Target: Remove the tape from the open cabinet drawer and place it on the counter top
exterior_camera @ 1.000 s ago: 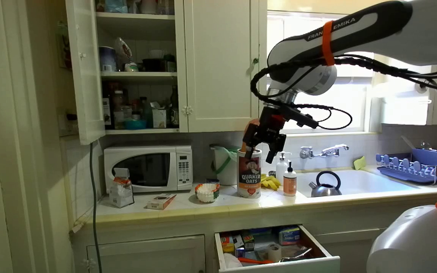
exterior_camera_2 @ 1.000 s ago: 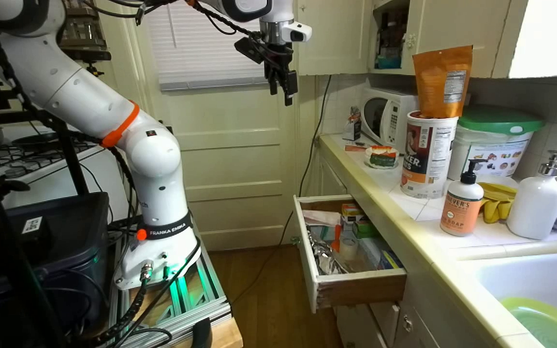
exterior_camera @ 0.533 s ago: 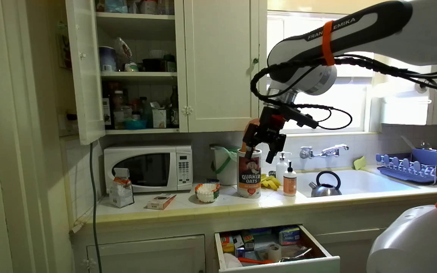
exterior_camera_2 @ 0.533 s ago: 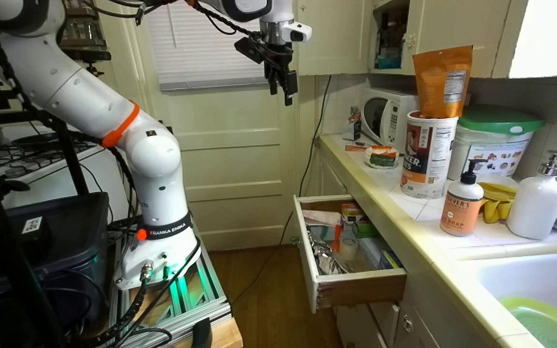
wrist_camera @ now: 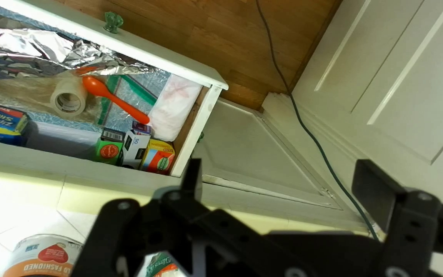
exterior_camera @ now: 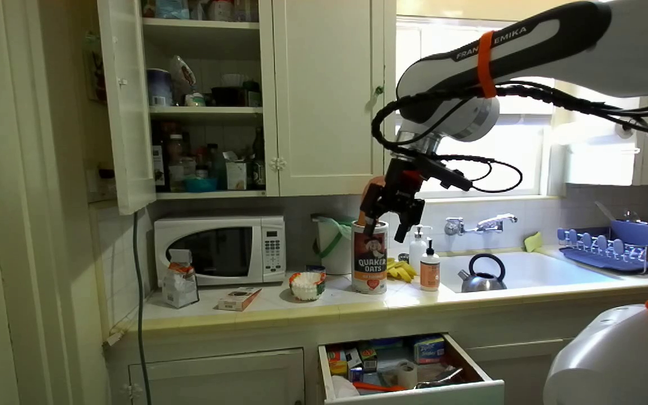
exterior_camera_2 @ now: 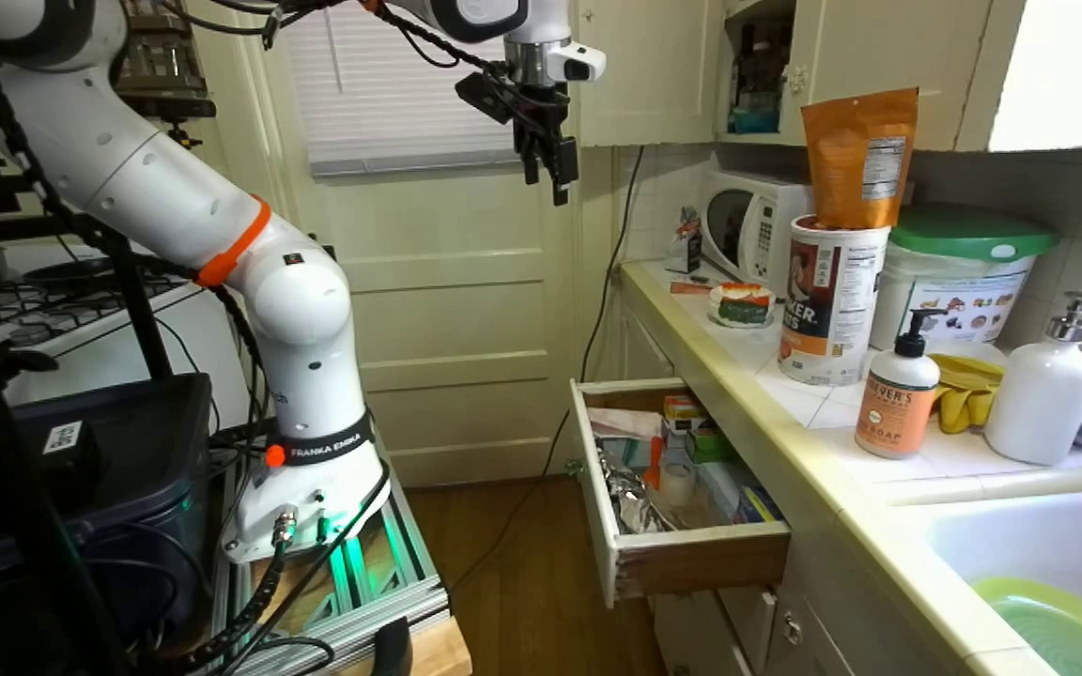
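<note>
Tape (wrist_camera: pixel 69 87) and spoon (wrist_camera: pixel 117 99), side by side in the drawer (exterior_camera_2: pixel 701 563) well below my spread, unladen claw (wrist_camera: pixel 280 172), could both get pinched if I descend off-centre before gripping.

Wrist view looking down, exterior views wider, cabinet drawer (exterior_camera_2: pixel 701 563) in all

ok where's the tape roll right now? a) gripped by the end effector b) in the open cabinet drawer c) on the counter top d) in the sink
b: the wrist view shows the tape roll inside the cabinet drawer, beside an orange spoon, while the end effector is open and holds nothing.
</note>
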Action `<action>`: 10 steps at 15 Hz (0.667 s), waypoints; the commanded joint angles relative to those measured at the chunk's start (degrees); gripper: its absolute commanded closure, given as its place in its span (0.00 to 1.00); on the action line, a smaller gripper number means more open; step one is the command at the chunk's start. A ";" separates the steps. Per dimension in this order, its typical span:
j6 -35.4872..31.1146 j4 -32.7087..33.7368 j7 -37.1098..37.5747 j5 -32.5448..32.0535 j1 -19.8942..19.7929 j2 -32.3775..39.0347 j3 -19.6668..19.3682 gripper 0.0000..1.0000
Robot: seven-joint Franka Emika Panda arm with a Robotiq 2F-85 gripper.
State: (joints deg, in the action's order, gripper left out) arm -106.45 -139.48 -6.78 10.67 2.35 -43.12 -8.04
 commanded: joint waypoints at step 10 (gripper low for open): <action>-20.72 -17.30 -4.83 -0.96 -6.45 8.80 -4.25 0.00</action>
State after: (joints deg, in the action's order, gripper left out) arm -121.92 -152.68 -8.62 10.59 -2.58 -37.08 -11.34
